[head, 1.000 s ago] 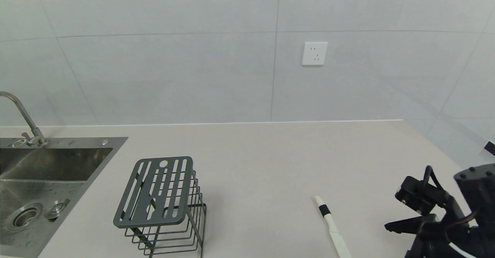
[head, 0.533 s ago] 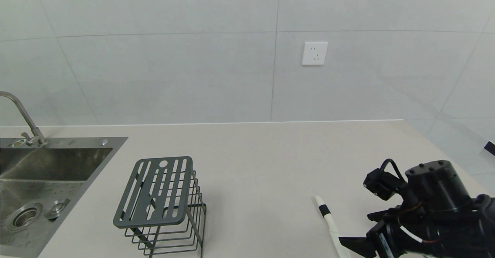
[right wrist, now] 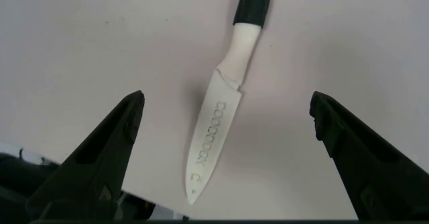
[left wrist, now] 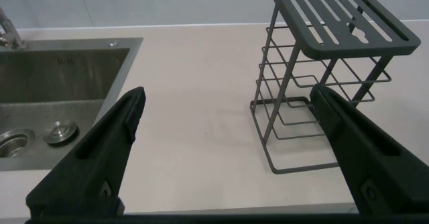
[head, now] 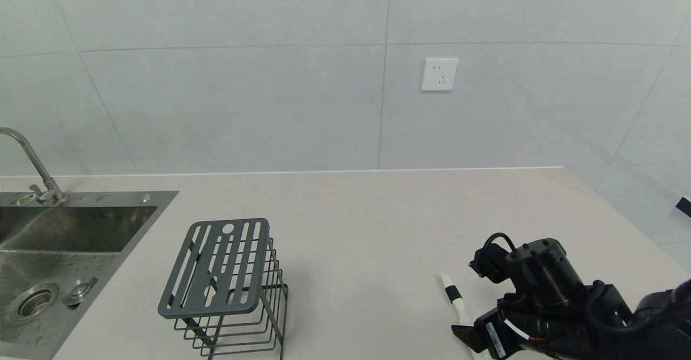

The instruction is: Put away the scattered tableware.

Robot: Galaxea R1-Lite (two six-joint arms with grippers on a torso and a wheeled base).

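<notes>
A white knife [head: 456, 300] with a black band on its handle lies flat on the beige counter at the front right; its blade [right wrist: 211, 140] and banded handle [right wrist: 251, 16] show in the right wrist view. My right gripper [right wrist: 224, 150] hangs open directly above the blade, one finger on each side, touching nothing. In the head view the right arm [head: 540, 306] covers the blade end. A dark grey wire knife rack [head: 227, 284] with a slotted top [left wrist: 345, 19] stands at the front centre-left. My left gripper [left wrist: 228, 157] is open, low near the counter's front edge, facing the rack.
A steel sink [head: 48, 252] with a tap [head: 32, 165] sits at the left, its basin [left wrist: 47, 96] in the left wrist view too. A tiled wall with a white socket [head: 439, 74] stands behind. Open counter [head: 367, 225] lies between rack and knife.
My right arm has swung in from the right edge toward the left, coming over the knife's blade. The knife, rack and sink have not moved.
</notes>
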